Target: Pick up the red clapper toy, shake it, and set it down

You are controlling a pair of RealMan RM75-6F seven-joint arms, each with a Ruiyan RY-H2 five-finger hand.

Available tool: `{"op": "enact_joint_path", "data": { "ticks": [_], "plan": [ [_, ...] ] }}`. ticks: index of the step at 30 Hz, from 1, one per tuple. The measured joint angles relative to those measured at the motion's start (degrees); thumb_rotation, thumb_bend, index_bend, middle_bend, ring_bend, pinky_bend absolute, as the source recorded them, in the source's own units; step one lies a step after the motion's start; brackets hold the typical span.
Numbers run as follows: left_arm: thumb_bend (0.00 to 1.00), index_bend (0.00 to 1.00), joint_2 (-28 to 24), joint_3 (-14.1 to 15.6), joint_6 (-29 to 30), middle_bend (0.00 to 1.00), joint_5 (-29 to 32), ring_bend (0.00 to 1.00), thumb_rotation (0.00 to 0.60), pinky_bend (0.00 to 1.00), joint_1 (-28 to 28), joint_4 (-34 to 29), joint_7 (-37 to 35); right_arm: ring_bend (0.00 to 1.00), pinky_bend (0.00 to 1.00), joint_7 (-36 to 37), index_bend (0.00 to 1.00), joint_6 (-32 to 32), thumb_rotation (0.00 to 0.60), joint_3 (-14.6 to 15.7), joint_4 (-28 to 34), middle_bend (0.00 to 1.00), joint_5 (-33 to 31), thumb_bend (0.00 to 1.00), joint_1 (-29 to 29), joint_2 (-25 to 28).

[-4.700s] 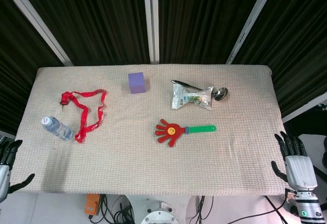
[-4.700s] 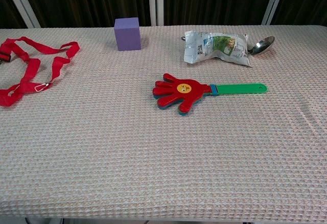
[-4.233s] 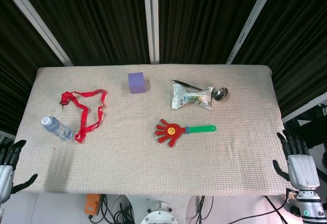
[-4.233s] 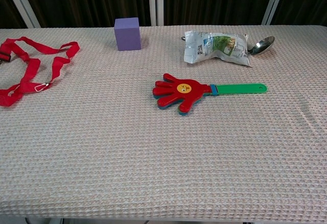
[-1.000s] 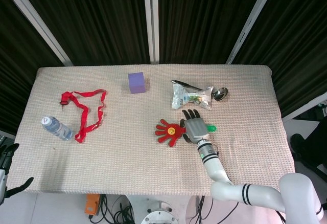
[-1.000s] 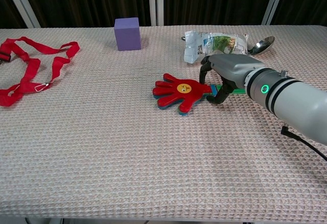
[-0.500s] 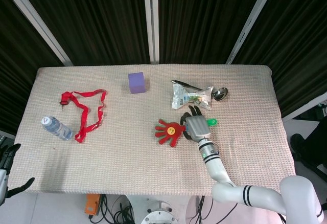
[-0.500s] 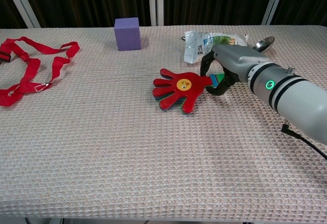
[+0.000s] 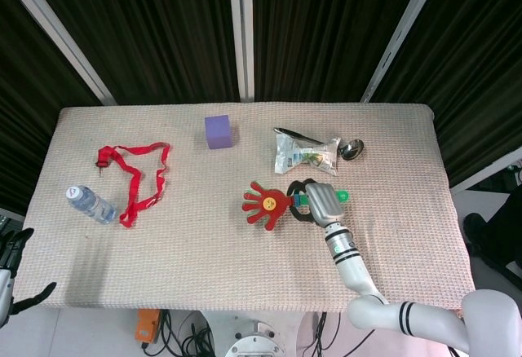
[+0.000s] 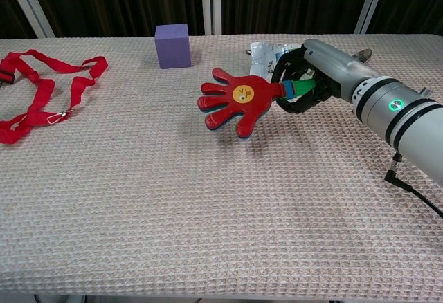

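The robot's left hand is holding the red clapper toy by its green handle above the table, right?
Not the left. The right hand holds the red clapper toy by its green handle above the table, as the chest view shows. The left hand sits off the table's corner.

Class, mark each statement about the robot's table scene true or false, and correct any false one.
1. The right hand grips the green handle of the red hand-shaped clapper toy. True.
2. The clapper lies flat on the woven tablecloth. False: it is lifted off the cloth.
3. The purple foam cube stands beside the red ribbon lanyard, touching it. False: they are apart.
4. The left hand holds the small plastic water bottle. False: it holds nothing, at the table's near corner.
5. A metal spoon lies by the foil snack packet. True.
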State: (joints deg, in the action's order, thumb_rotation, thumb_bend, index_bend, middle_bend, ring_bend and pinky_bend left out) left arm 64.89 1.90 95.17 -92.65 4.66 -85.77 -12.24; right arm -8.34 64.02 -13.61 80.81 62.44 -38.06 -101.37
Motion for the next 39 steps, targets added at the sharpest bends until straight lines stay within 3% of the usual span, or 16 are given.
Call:
{"op": "enact_joint_path", "data": {
  "ticks": [9,14,21,29,34,39],
  "plan": [
    [0.14,0.04,0.0,0.0,-0.3,0.07,-0.1,0.00,0.600,0.00,-0.2,-0.5,0.5,0.63,0.95,8.4,0.94,2.0,0.600,-1.5,3.0,0.60,4.3,0.35,2.4,1.7],
    [0.14,0.04,0.0,0.0,-0.2,0.07,-0.1,0.00,0.600,0.00,-0.3,-0.8,0.9,0.72,0.99,11.3,0.94,1.6,0.600,-2.4,4.2,0.61,3.7,0.36,3.2,2.5],
    [0.14,0.04,-0.3,-0.1,0.0,0.07,-0.1,0.00,0.600,0.00,-0.2,-1.1,1.1,0.73,0.99,20.7,0.94,-1.5,0.600,-4.9,8.3,0.64,1.9,0.35,4.3,4.6],
    [0.14,0.04,-0.4,0.0,0.0,0.07,-0.4,0.00,0.600,0.00,-0.2,-1.1,0.9,0.74,0.99,46.9,0.93,-8.4,0.600,-10.0,15.7,0.67,3.5,0.35,6.6,11.1],
    [0.14,0.04,-0.4,0.0,0.0,0.07,-0.5,0.00,0.600,0.00,-0.4,-1.1,0.9,0.74,0.99,66.4,0.92,-12.1,0.600,-12.6,19.5,0.68,9.8,0.34,8.4,16.9],
    [0.14,0.04,-0.3,-0.1,-0.2,0.07,-0.5,0.00,0.600,0.00,-0.6,-1.1,1.0,0.74,0.99,75.3,0.93,-12.2,0.600,-12.8,20.0,0.67,16.8,0.33,8.9,19.7]
  ]
}}
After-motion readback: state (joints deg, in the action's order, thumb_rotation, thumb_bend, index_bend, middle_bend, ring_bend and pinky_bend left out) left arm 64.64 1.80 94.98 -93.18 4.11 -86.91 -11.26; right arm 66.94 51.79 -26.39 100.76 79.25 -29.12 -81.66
